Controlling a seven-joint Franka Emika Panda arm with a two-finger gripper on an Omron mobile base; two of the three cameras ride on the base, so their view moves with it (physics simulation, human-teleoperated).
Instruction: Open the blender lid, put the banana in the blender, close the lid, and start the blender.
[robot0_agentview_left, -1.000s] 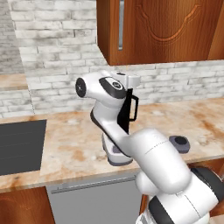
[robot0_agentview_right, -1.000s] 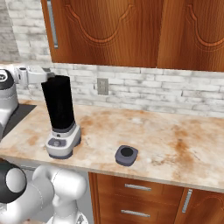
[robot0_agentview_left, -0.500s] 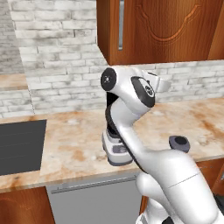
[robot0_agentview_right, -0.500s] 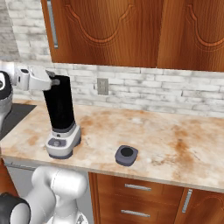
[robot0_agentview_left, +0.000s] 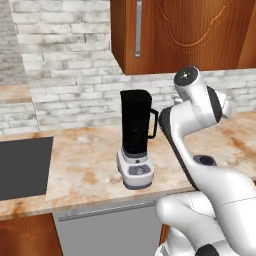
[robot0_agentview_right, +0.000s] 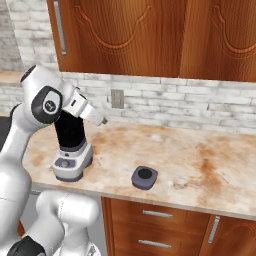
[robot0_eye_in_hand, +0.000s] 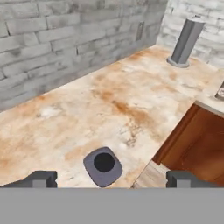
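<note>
Hand view: one blender lid (robot0_eye_in_hand: 103, 166) below the wide-open end effector (robot0_eye_in_hand: 111, 178).

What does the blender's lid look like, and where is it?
Look along the marbled orange counter, under the wooden cupboards. To the right of the black blender, near the front edge, lies the blender lid. It is a small dark grey rounded square with a round dark middle, lying flat by itself.
</note>
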